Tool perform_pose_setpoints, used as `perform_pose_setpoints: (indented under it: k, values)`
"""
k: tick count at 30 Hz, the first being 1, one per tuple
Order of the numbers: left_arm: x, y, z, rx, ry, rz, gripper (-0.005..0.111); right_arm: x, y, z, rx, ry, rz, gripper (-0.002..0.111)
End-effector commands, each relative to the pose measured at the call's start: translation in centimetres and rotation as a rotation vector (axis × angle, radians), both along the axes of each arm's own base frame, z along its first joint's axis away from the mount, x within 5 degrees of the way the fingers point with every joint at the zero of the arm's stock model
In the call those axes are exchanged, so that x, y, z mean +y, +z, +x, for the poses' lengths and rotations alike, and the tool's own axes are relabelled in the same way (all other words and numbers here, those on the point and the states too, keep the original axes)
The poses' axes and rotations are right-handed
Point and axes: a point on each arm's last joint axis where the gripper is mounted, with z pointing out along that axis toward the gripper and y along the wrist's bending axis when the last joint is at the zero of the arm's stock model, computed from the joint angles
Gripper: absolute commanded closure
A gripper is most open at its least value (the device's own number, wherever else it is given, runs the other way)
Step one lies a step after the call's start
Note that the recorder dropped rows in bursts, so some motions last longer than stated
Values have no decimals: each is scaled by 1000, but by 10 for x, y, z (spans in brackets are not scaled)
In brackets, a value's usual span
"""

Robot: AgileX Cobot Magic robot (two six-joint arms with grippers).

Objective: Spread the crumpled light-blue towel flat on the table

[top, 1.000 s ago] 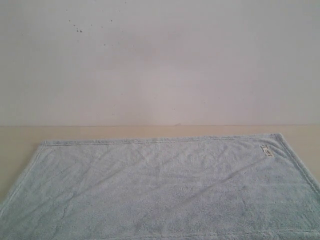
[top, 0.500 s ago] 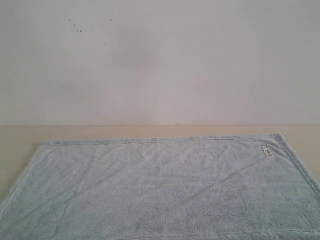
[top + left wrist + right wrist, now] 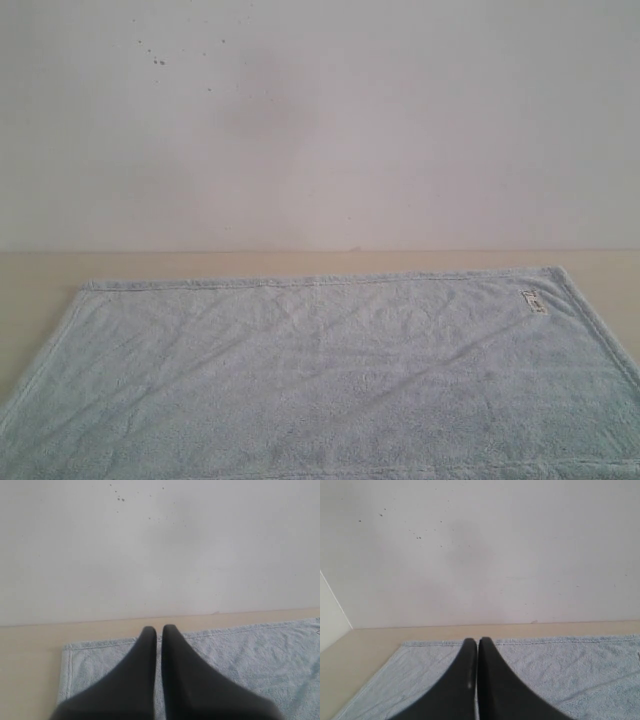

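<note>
The large pale light-blue terry-cloth towel [image 3: 320,380] lies opened out on the wide cream worktop [image 3: 40,275]. Its far hem is straight and both far corners are squared, with only shallow diagonal creases crossing the pile. Its small white label [image 3: 530,301] sits by the corner at 2 o'clock in the exterior view. The spreading looks essentially done.

The left arm's fingers [image 3: 142,655] and the right arm's fingers [image 3: 465,660] are clenched on nothing, poised above the cloth. What remains is probably a light smoothing of the creases or a retreat, though the near corners are out of view. At 12 o'clock there is only a bare worktop strip and the speckled white wall [image 3: 320,120], and nothing stands in the way.
</note>
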Motion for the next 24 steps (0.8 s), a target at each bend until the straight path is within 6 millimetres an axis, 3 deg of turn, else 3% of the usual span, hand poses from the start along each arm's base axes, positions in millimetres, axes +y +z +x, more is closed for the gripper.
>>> perform_pose_setpoints:
  k: [1,8,14,16,17,21,24]
  values:
    - [-1,-1,-1,1,-11,-8,103,0,0,-1,-7,4,1,108]
    - [-1,-1,-1,0,-12,-7,103,0,-5,-4,-7,-1,-10,108]
    - [-1,-1,-1,0,-12,-4,103,5,2,-42,-199,-11,-112,108]
    - [-1,-1,-1,0,-12,-4,103,2,-4,-49,-235,-67,-305,108]
    - [-1,-1,-1,0,-12,-4,103,-3,-6,-50,-217,-123,-318,108]
    - [-1,-1,-1,0,-12,-4,103,-23,-27,-50,13,-340,-153,108]
    - [-1,-1,-1,0,-12,-4,103,-29,-48,-53,10,-422,-145,108]
